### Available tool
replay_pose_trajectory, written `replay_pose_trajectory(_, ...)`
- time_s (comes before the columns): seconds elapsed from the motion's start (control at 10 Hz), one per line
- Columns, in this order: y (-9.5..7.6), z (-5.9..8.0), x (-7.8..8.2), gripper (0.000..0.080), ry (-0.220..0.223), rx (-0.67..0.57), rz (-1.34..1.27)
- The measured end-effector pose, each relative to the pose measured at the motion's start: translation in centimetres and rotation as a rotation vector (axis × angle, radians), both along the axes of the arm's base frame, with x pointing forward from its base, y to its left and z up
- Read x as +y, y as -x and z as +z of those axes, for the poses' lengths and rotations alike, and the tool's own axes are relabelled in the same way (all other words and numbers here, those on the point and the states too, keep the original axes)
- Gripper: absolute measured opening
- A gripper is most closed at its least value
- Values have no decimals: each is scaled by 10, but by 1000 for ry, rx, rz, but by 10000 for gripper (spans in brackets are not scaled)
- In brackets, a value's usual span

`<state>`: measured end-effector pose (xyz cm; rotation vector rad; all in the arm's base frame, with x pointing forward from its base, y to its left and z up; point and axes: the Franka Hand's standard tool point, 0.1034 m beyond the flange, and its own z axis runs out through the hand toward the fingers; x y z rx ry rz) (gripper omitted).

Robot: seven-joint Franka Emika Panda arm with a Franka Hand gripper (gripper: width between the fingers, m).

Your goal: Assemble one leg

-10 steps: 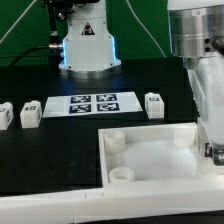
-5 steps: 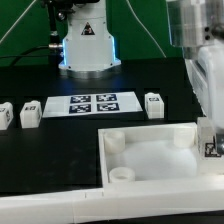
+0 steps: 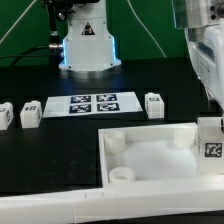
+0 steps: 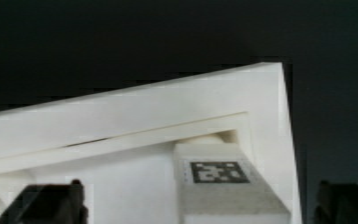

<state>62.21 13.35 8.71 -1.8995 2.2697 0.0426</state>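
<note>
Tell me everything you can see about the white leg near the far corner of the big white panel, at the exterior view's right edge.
The leg is a small, chunky white block, plastic by its look, with a black-and-white square tag on its facing side. It stands upright at the corner of the large white panel, at the exterior view's right, just below the arm. The wrist view shows the same tagged block against the panel's corner, between the dark fingers. Whether the fingers press it, or whether it sits in a socket, cannot be told.

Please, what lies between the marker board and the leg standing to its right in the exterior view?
Nothing: the exterior view shows only bare black table between the marker board and that leg.
</note>
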Motion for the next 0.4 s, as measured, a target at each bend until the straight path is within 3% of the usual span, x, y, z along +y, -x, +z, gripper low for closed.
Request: replay_pose_trajectory(0.4,0,-1,0,649,0,1,1)
